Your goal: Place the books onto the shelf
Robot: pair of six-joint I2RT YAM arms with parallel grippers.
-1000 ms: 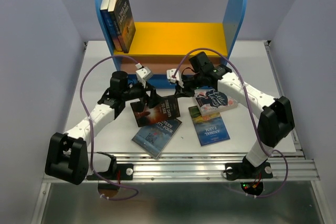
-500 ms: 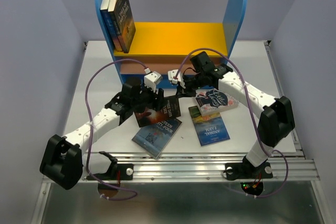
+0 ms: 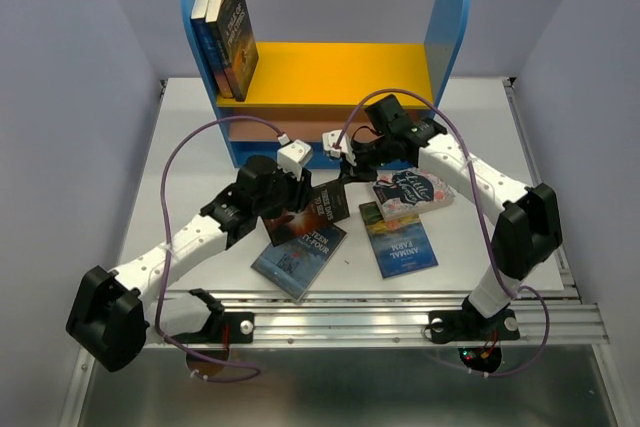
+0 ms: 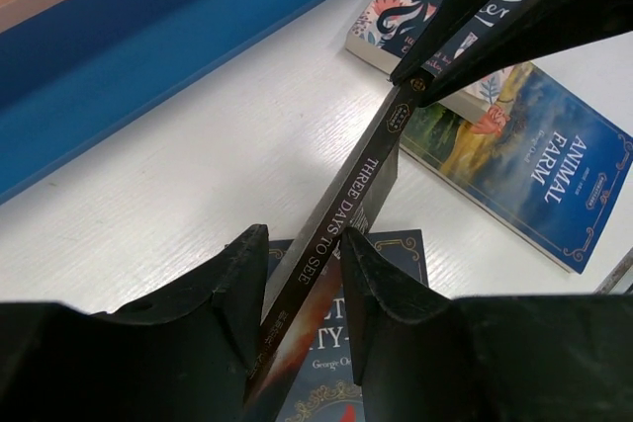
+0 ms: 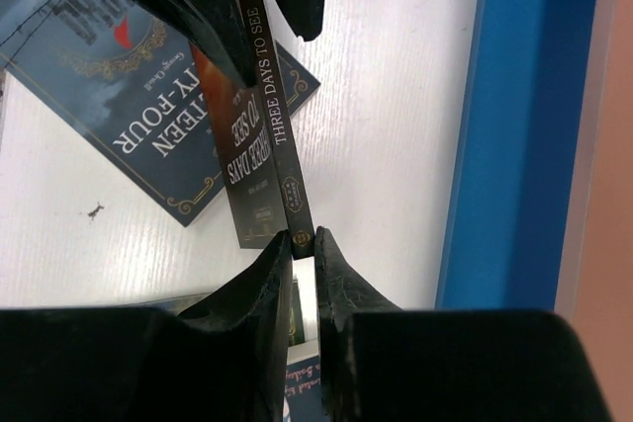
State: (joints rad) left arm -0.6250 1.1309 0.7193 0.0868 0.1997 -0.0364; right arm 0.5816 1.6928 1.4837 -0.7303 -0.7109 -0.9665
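1. Big change in the last second: the left gripper (image 4: 302, 244) has swung in from the left and dropped its jaws over the Three Days to See book (image 4: 366, 180). They've gone from wide open to a narrow straddle around the spine
2. Whether the left pads are actually biting yet, I honestly can't tell. The left wrist view shows the spine running between them with maybe a sliver of gap on one side
3. The right gripper (image 5: 302, 239) hasn't budged. It's pinched nearly shut on the far end of that same spine, holding the book up above the table (image 3: 180, 167), just in front of the shelf (image 3: 330, 72)
4. So the book is now bracketed at both ends, which looks to me like a handover or a two-arm lift being set up to get it onto a board
5. Progress check: two books (image 3: 225, 32) stand on the yellow board against the left panel. The dark blue book (image 3: 298, 252), Animal Farm (image 3: 400, 239) and the floral-cover book (image 3: 412, 192) lie flat on the table, so there's plenty left to do
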